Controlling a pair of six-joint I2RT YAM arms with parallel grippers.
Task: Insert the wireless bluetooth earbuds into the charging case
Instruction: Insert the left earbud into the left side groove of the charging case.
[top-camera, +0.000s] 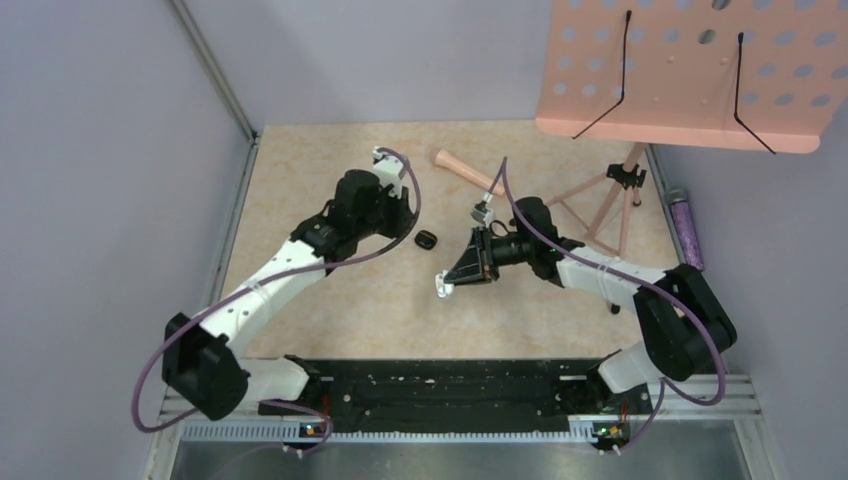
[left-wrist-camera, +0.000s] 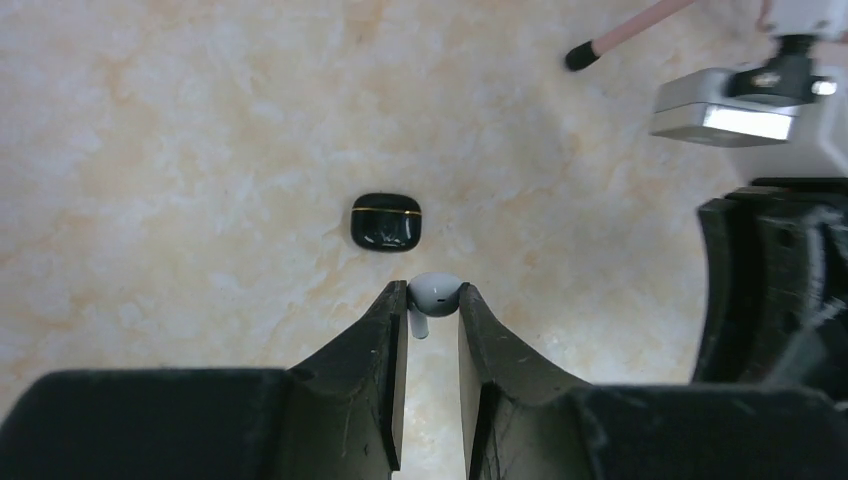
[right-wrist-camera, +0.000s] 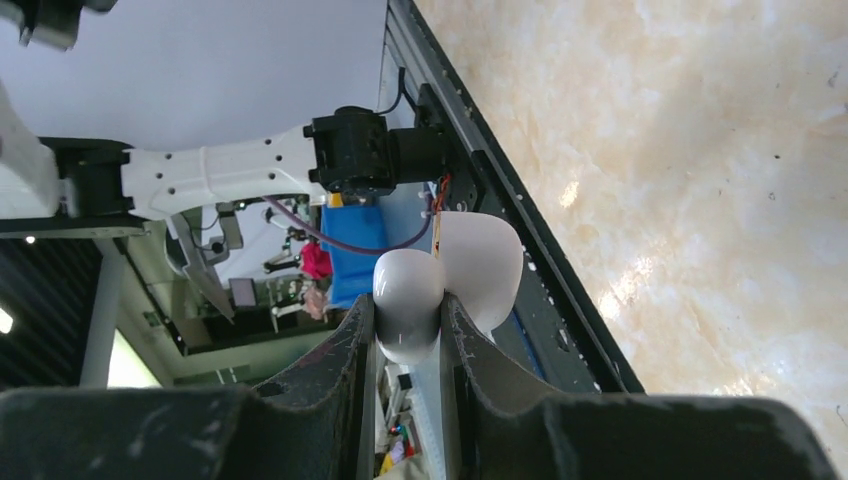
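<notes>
My left gripper (left-wrist-camera: 433, 297) is shut on a tiny white earbud (left-wrist-camera: 436, 292), pinched at the fingertips with its short stem pointing back between the fingers, above the table. A small glossy black case (left-wrist-camera: 386, 221) with a gold line lies shut on the table just beyond those fingertips; it also shows in the top view (top-camera: 427, 240). My right gripper (right-wrist-camera: 409, 315) is shut on a white charging case (right-wrist-camera: 410, 300), whose second white half (right-wrist-camera: 482, 262) stands open beside it. In the top view this white case (top-camera: 443, 286) is held off the table, right of centre.
A pink music stand (top-camera: 690, 70) with tripod legs (top-camera: 600, 205) stands at the back right, one leg tip (left-wrist-camera: 580, 56) near my right arm. A purple bottle (top-camera: 686, 228) lies at the right edge. A black rail (top-camera: 450, 385) runs along the near edge.
</notes>
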